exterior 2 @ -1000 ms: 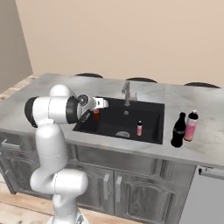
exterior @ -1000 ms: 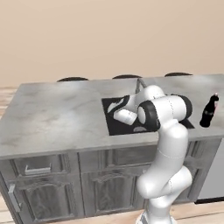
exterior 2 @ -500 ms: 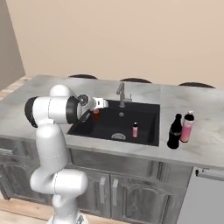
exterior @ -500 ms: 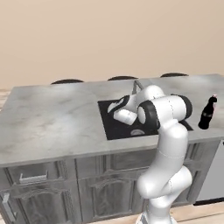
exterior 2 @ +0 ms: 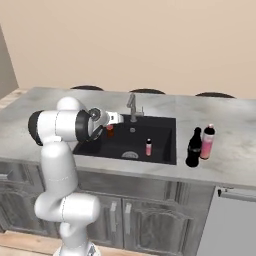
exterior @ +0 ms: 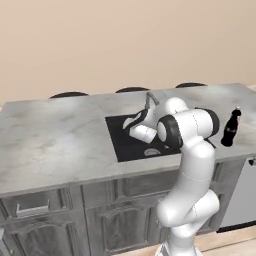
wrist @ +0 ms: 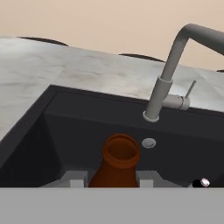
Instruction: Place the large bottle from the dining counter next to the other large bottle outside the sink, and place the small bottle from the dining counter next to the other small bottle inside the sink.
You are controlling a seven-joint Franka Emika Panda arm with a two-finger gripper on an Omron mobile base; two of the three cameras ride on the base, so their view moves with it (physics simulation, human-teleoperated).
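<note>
My gripper [exterior 2: 110, 126] is shut on the small bottle [wrist: 117, 162], a brown glass one with a red label [exterior 2: 109, 131], and holds it over the left part of the black sink [exterior 2: 165, 159]. In the hand view its open neck rises between my fingertips [wrist: 77, 179]. In the left base view my gripper [exterior: 131, 123] hangs above the sink [exterior: 114, 146]. The other small bottle [exterior 2: 148, 147], pale pink, stands in the basin to the right. The large bottle [exterior 2: 193, 148], near-black, stands beside the other large bottle [exterior 2: 207, 142] on the dining counter [exterior 2: 235, 150], right of the sink.
A silver gooseneck faucet [wrist: 167, 87] stands at the sink's back rim, with the drain [wrist: 148, 142] below it. Dark stool tops [exterior 2: 147, 91] line the counter's far edge. Grey cabinet fronts [exterior 2: 150, 215] run under the slab.
The whole scene has slid a little to the left, so the base has moved. My arm keeps its pose, still holding the small bottle over the sink.
</note>
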